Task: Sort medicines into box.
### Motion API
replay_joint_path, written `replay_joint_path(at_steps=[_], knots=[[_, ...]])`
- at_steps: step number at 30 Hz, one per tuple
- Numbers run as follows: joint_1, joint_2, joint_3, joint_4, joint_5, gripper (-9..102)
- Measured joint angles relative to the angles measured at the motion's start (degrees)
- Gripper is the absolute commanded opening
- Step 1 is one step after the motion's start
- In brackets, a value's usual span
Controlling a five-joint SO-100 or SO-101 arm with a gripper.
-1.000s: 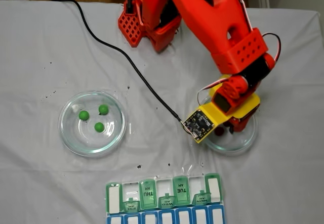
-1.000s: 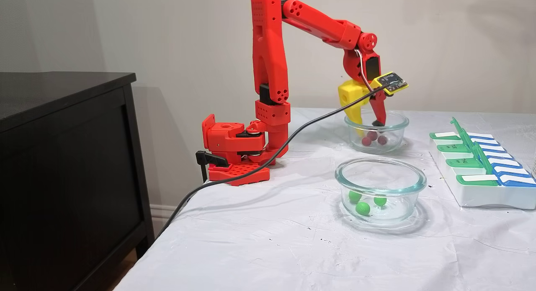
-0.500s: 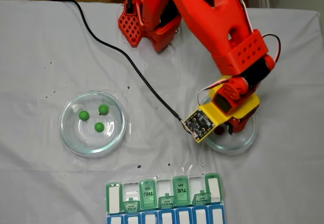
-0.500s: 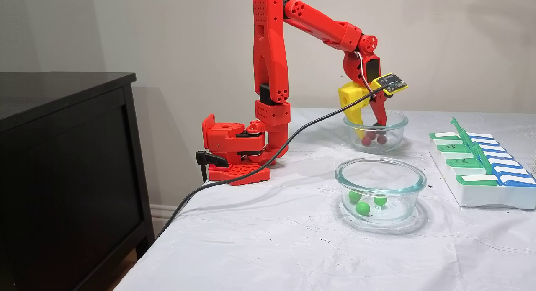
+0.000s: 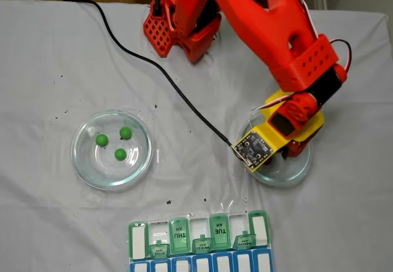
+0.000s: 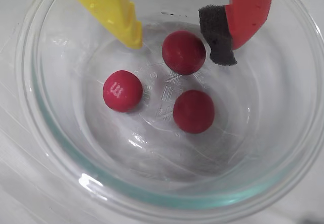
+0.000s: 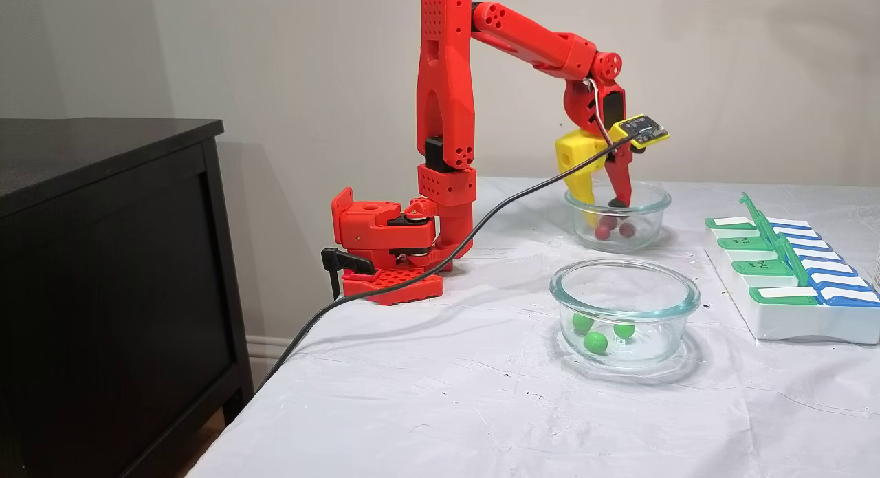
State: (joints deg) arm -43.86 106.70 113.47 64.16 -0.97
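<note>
Claw: the claw [image 6: 179, 39] is spread, a yellow finger [image 6: 114, 9] on one side and a red finger with a dark foam pad [image 6: 217, 34] on the other, both dipped inside the far glass dish [image 7: 617, 215]; it pinches nothing.
Red medicines: three dark red balls lie on the floor of that dish; one [image 6: 184, 52] sits between the two fingertips, touching neither; a second [image 6: 193, 111] lies just beside it, and a third [image 6: 122, 90] lies a little apart, below the yellow finger in the wrist view.
Green medicines: three green balls [image 5: 116, 141] rest in the near glass dish [image 7: 624, 311], well apart from the claw.
Box: the pill organizer [image 5: 199, 241] lies on the desk [image 7: 447, 395] at the edge nearest the overhead-looking fixed camera, to one side of the two dishes; some green lids stand raised, others lie flat.
Cable: a black cable [image 5: 153, 69] runs across the desk from the claw's camera board [image 5: 253, 150] past the red arm base [image 7: 385, 251].
</note>
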Motion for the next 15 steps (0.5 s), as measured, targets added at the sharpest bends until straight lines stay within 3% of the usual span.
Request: replay_joint_path(at_steps=[15], knots=[[0.0,-3.16,-0.09,-2.02,0.0,18]])
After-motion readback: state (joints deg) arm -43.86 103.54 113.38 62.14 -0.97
